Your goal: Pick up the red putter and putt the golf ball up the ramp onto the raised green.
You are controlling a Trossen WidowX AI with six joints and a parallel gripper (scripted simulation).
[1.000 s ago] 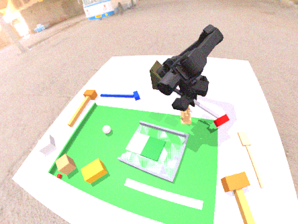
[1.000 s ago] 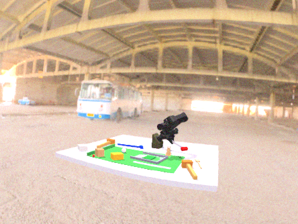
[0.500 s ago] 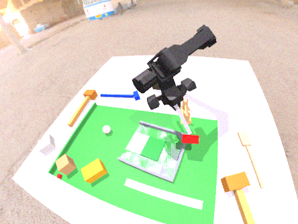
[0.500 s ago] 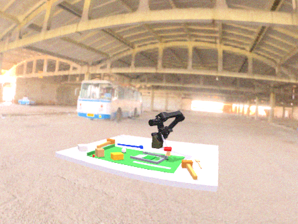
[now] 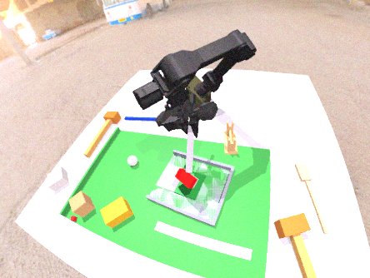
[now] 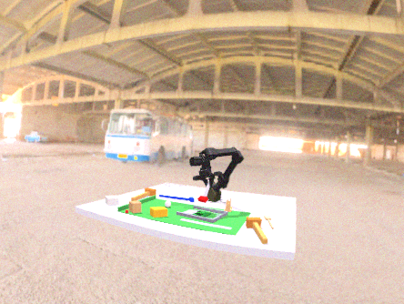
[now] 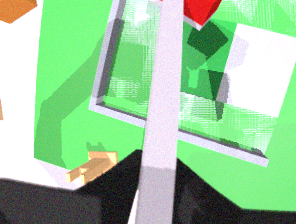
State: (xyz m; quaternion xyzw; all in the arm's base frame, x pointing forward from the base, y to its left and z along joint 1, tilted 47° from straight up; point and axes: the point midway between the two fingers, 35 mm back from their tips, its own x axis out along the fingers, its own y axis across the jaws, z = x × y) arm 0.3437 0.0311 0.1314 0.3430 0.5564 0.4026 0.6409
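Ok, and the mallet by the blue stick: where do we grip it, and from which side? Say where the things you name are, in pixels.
Mallet [image 5: 104, 126] [image 6: 145, 195]: I'd go mid-handle [image 5: 97, 140] [image 6: 139, 197], from above, fingers across its width. It lies flat, and the handle is straight and slimmer than the blocky head [image 5: 112, 116] [image 6: 150, 191]. Hand [image 5: 190, 126] [image 6: 207, 182] [image 7: 153, 158] holds the red putter [image 5: 190, 154] [image 6: 203, 198] [image 7: 165, 85], so free it first.

A large, old industrial hall or vehicle depot, with pale arched trusses [image 6: 200, 20] spanning the top of the frame. At centre left, a white-and-blue bus [image 5: 125, 12] [image 6: 132, 136] stands on a bare, dusty floor [image 5: 50, 79] [image 6: 55, 191]; bright openings [image 6: 284, 144] glow at right.
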